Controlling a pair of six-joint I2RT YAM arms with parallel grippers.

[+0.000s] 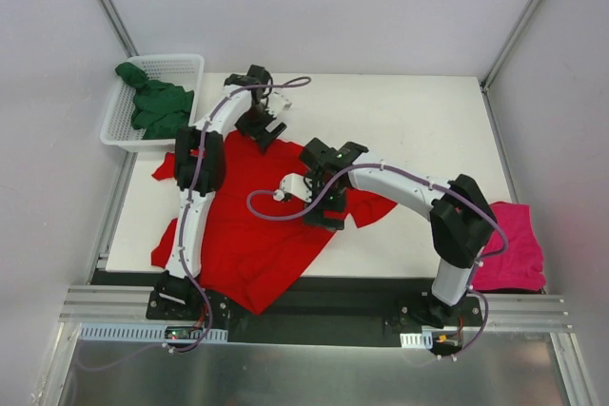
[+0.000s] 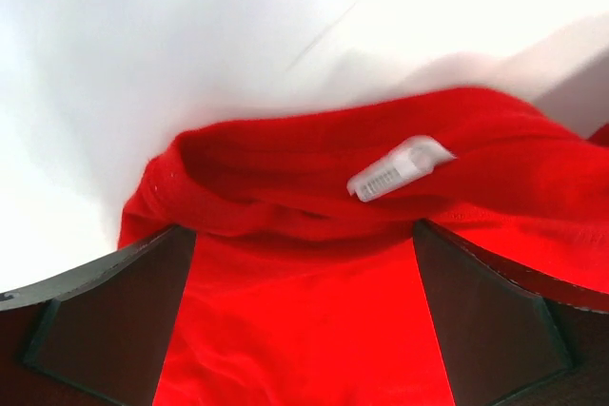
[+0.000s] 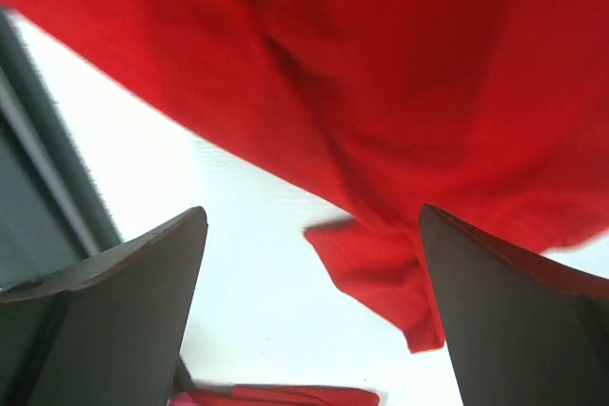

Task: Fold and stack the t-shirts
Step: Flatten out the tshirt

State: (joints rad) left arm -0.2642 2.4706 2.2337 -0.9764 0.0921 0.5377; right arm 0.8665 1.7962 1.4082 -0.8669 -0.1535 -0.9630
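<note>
Table (image 1: pixel 428 111): white top, spreading beyond and right of the right gripper (image 1: pixel 324 218).
Walls (image 1: pixel 314 7): pale panels past the left gripper (image 1: pixel 268 136) (metal posts (image 1: pixel 102 2) in the corners).
Rail (image 1: pixel 105 309): aluminium, nearer than both grippers.
Light: even, soft.

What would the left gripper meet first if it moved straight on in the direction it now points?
Probably the collar of the bright red cloth t-shirt, near its small white label: it lies straight ahead of the open left gripper. Depth is unclear from the wrist view.
</note>
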